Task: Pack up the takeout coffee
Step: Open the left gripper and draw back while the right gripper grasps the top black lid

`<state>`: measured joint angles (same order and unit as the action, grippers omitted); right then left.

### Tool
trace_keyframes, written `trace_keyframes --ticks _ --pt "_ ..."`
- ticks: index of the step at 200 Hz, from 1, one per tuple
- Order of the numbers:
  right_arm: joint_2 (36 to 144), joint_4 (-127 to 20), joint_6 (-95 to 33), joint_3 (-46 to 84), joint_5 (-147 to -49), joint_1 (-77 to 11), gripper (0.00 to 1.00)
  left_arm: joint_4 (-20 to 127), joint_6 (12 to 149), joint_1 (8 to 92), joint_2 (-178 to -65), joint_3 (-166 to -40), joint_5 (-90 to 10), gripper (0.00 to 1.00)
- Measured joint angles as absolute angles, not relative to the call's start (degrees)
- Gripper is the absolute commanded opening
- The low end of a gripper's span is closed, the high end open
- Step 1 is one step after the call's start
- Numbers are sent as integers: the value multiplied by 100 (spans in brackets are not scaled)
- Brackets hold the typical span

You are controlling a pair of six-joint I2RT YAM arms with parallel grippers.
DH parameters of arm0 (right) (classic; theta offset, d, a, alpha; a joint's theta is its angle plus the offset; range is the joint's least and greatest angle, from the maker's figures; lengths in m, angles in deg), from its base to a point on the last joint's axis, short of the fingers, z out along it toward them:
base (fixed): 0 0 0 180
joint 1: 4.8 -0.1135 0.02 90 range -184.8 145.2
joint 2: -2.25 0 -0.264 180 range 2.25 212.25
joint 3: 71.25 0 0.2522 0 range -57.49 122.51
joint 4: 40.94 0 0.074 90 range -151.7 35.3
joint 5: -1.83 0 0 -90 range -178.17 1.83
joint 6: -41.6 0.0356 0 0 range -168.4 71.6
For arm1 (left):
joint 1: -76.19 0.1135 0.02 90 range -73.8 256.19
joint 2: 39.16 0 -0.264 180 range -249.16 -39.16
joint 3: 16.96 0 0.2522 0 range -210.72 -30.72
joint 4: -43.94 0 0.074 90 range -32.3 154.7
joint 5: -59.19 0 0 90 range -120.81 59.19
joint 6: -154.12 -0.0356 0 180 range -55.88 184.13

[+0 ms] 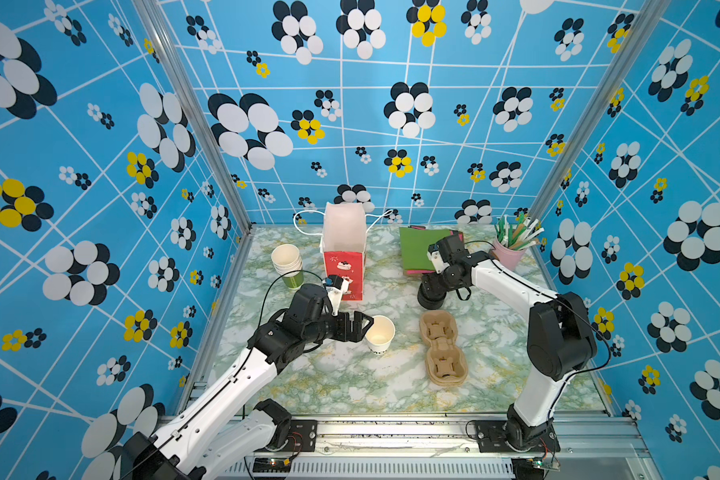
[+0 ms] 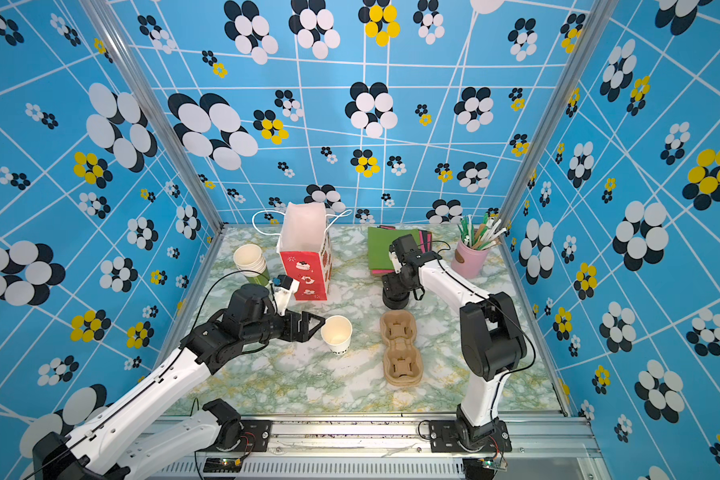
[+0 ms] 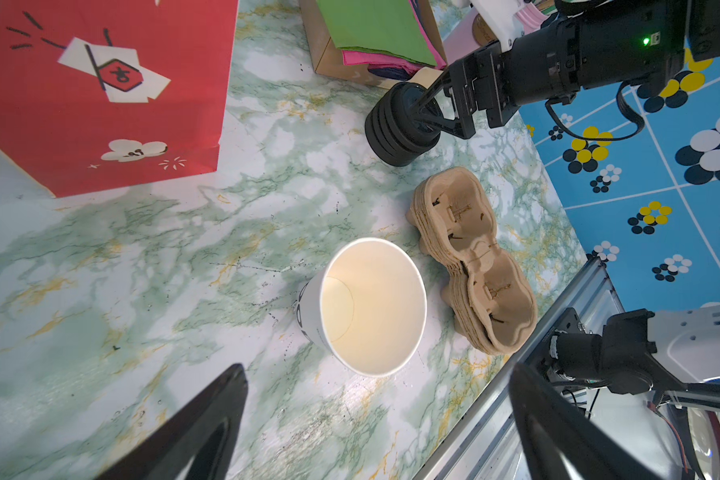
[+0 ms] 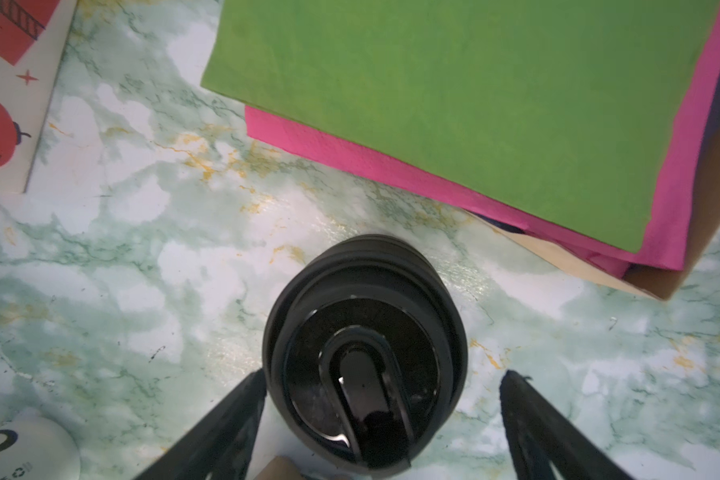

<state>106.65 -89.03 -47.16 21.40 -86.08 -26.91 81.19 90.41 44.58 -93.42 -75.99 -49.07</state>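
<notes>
The takeout coffee cup (image 1: 380, 337) (image 2: 336, 334) (image 3: 371, 307), small and white with dark lettering, stands upright mid-table with its top open. My left gripper (image 1: 366, 328) (image 2: 319, 328) (image 3: 377, 386) is open just left of it, its fingers apart from the cup wall. A stack of black lids (image 1: 431, 300) (image 2: 395, 300) (image 4: 362, 332) sits right of the red bag. My right gripper (image 1: 431, 286) (image 2: 395, 291) (image 4: 382, 374) reaches down over the stack, open. One finger is at the top lid's rim and a gap shows at the opposite finger.
A red paper bag (image 1: 344, 266) stands open at the back. Nested cream-and-green cups (image 1: 287, 262) sit to its left. Stacked brown pulp cup carriers (image 1: 443, 349) lie right of the cup. Green and pink napkins (image 1: 418, 245) and a pink holder of straws (image 1: 510, 249) stand back right.
</notes>
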Motion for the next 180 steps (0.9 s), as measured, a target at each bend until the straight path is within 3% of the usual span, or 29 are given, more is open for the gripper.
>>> trace_keyframes --ticks 85,180 --pt "10809 -9034 -4719 2140 -8608 -2745 89 7988 9065 4458 -9331 -7597 -4946 99" --pt "10997 -9051 -4762 2228 -8547 -2798 76 7902 9111 4458 -9320 -7560 -4944 99"
